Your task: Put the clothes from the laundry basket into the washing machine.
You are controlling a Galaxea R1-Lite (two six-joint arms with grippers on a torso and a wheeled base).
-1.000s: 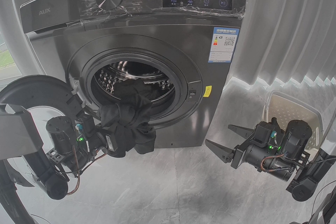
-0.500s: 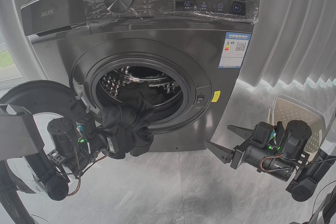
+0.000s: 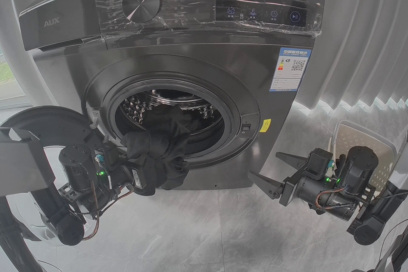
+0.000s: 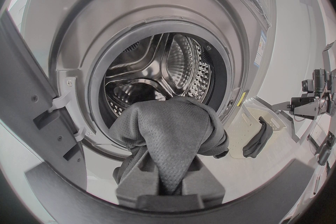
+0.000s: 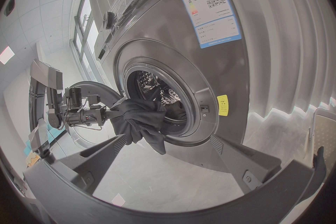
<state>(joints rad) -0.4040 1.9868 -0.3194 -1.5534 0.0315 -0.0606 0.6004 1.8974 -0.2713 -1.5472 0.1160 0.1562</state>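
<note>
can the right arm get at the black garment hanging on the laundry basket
Probably yes: the right gripper is open and empty, nothing covers the black garment on the laundry basket beside that arm, but the gripper points away.

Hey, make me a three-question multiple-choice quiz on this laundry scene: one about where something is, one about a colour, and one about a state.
1. Where is the dark garment held by the left gripper?
A. Across the lower rim of the washing machine opening
B. Flat on the floor
C. Inside the basket

2. What colour is the small sticker beside the door opening?
A. Red
B. Yellow
C. Green

3. How is the right gripper?
A. Shut on cloth
B. Shut on the door
C. Open and empty

Answers:
1 A, the cloth hangs over the rim and reaches partly into the drum.
2 B, it shows yellow against the grey front.
3 C, it is spread wide with nothing in it.
</note>
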